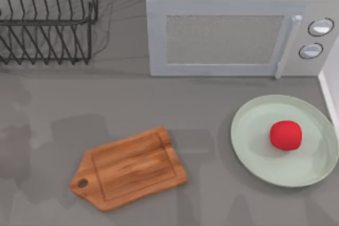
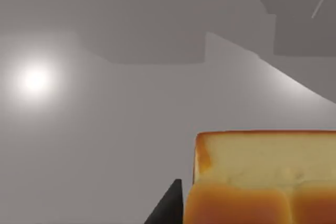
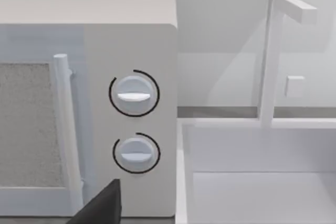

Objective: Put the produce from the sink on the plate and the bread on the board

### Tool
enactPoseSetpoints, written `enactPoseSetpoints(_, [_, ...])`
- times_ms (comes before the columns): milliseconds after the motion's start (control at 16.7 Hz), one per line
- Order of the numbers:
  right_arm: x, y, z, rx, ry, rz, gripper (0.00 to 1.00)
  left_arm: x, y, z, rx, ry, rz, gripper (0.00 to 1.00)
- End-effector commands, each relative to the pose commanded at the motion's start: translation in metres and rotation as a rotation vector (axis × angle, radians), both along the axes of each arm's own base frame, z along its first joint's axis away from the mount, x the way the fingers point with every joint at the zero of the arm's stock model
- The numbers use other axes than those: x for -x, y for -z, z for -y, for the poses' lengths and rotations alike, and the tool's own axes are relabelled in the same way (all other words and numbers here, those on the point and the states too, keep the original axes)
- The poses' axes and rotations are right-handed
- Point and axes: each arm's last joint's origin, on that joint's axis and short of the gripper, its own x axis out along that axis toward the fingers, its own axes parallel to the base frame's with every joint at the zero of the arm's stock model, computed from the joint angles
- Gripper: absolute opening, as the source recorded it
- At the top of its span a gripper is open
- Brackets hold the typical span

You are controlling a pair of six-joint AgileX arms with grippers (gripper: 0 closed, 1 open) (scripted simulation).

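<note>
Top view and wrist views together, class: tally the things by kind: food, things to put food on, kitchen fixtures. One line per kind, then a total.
Food: 2, the tomato and the bread.
Things to put food on: 2, the plate and the board.
Kitchen fixtures: 3, the microwave, the rack, the sink.
Total: 7

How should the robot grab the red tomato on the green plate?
Come straight down from above and close the fingers on opposite sides of the tomato at its widest middle. It is round and smooth, so a grip higher or lower would likely slip. It sits alone, near the centre of the plate, whose raised rim would probably get in the way of a low sideways reach.
</note>
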Motion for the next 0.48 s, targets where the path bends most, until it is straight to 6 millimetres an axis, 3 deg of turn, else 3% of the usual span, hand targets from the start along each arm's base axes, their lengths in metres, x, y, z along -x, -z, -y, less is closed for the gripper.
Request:
enactPoseSetpoints(300, [0.0, 0.0, 0.0, 0.0, 0.0, 0.0, 1.0, 0.0, 0.0, 0.0, 0.0, 0.0, -0.001, 0.0])
enactPoseSetpoints(480, [0.0, 0.0, 0.0, 0.0, 0.0, 0.0, 1.0, -0.004, 0.002, 0.01, 0.001, -0.029, -0.008, 0.0])
